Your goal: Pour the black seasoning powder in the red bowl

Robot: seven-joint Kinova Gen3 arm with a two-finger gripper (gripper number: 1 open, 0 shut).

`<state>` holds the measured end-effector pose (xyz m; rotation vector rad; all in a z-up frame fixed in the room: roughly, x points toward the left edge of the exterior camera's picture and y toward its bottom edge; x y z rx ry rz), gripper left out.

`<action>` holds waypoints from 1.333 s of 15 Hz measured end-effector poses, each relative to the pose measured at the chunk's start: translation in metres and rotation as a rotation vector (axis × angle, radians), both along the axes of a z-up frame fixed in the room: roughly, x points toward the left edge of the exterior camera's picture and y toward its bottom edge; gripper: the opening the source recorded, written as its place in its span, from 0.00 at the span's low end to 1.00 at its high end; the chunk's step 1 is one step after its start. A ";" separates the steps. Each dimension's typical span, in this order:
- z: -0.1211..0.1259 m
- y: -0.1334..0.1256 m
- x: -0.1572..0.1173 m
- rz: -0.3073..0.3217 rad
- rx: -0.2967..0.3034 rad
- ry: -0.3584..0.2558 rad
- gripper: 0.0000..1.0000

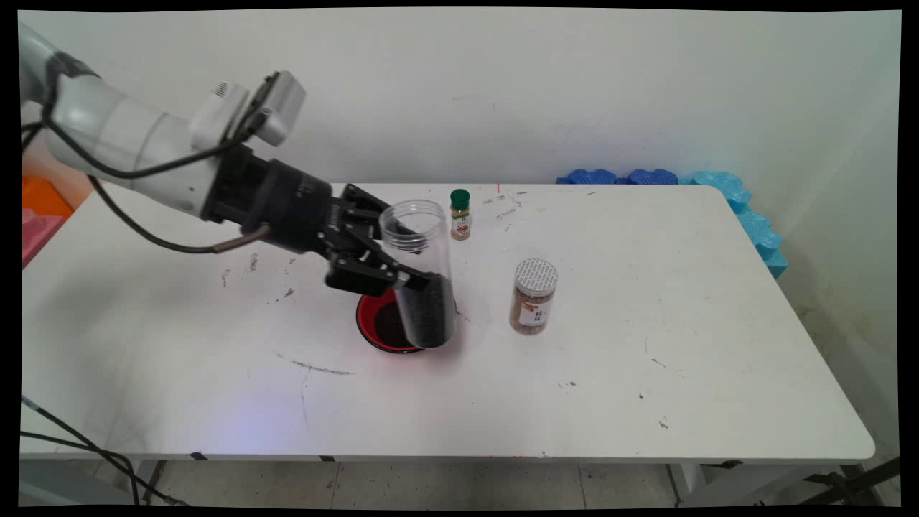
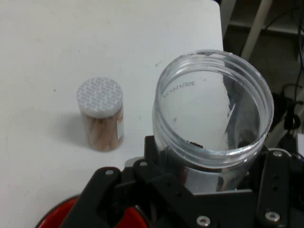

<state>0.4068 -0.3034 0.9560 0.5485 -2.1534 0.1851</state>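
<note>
My gripper (image 1: 402, 262) is shut on a clear open-topped plastic jar (image 1: 422, 276), holding it nearly upright with dark contents in its lower half. In the hand view the jar's open mouth (image 2: 213, 109) fills the middle, between the black linkage. Just below and left of the jar sits a red bowl (image 1: 373, 332) with dark matter inside; its rim (image 2: 54, 216) shows at the hand view's bottom left. The jar's base hangs over the bowl's right side.
A jar with a grey patterned lid (image 1: 534, 296) and brown contents stands to the right of the held jar, also seen in the hand view (image 2: 101, 115). A small green-capped spice bottle (image 1: 460, 214) stands behind. Blue foam pieces (image 1: 725, 190) line the table's far right corner.
</note>
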 end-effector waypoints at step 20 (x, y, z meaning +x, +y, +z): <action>-0.009 -0.009 0.043 0.094 0.176 0.008 0.00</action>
